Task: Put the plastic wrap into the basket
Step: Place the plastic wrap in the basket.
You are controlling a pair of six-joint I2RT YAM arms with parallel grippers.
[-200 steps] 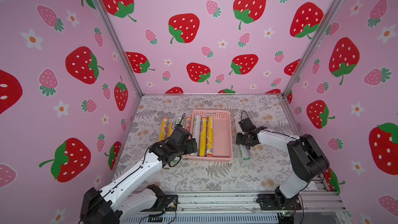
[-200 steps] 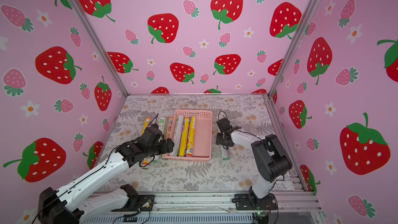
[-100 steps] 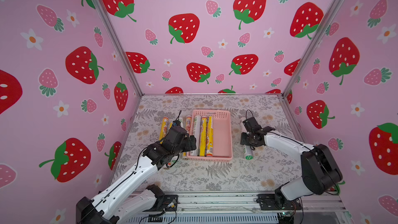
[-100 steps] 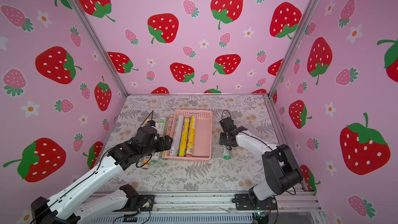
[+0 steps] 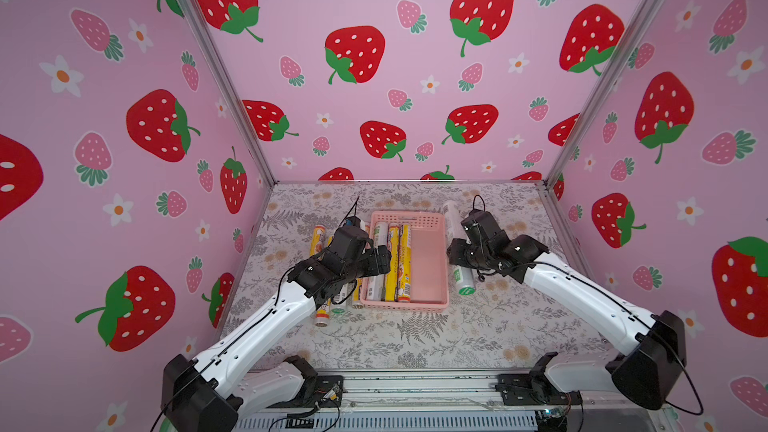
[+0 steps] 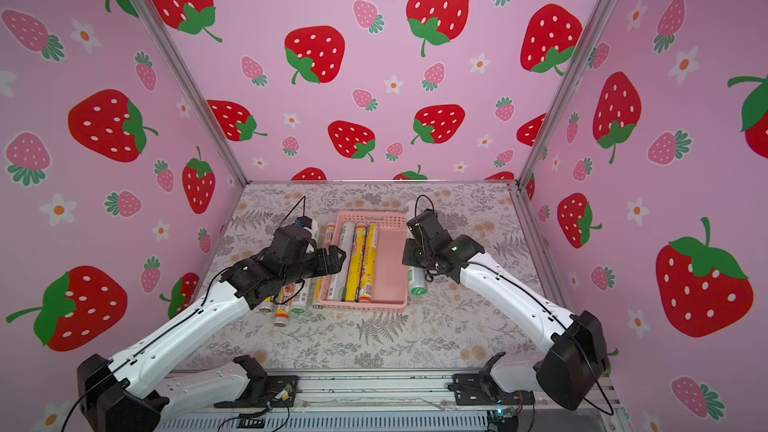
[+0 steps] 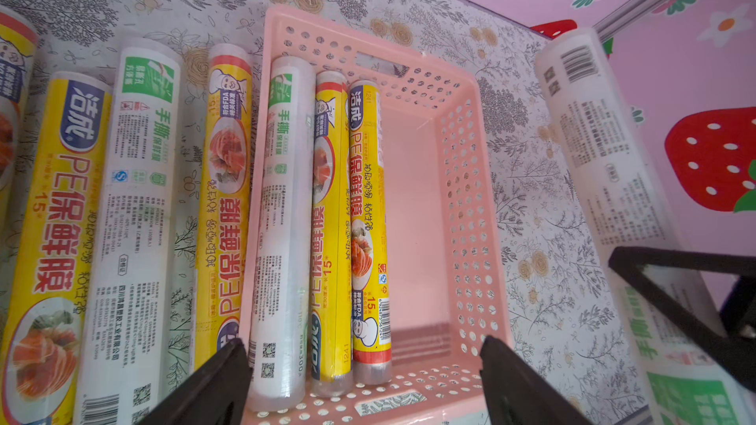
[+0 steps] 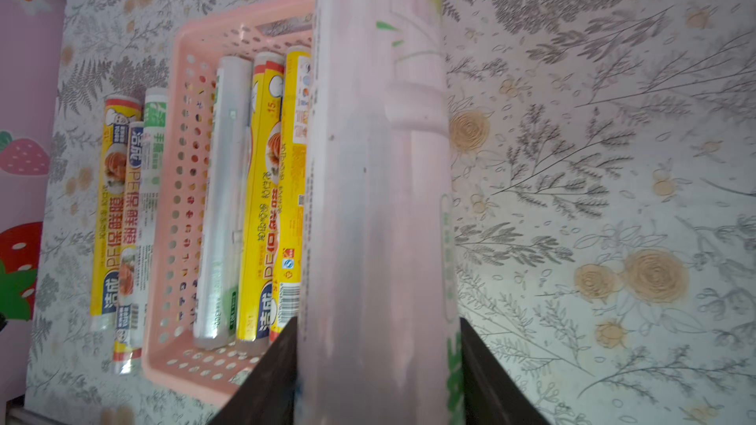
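Note:
The pink basket [image 5: 430, 259] [image 6: 388, 259] [image 7: 409, 198] [image 8: 180, 198] sits mid-table. Along its left side lie three rolls of plastic wrap: a white one [image 7: 286, 218] and two yellow ones [image 7: 327, 218] [image 7: 366, 198]. My right gripper [image 5: 457, 255] [image 6: 411, 253] [image 8: 378, 322] is shut on a white green-labelled roll [image 5: 465, 280] [image 6: 417, 282] [image 8: 376, 157] [image 7: 593, 136], held lengthwise just beside the basket's right wall. My left gripper [image 5: 376, 259] [image 6: 332, 259] [image 7: 362, 345] hangs open over the basket's near end, holding nothing.
Several more rolls lie side by side on the floral table left of the basket, yellow [image 7: 225, 198] [image 7: 57, 218] and white [image 7: 135, 198], partly under my left arm in both top views. The basket's right half is bare. Pink strawberry walls enclose the table.
My right gripper has tightened on the white roll and carried it a little leftward, closer to the basket. The left gripper has drifted slightly toward the far side, still open.

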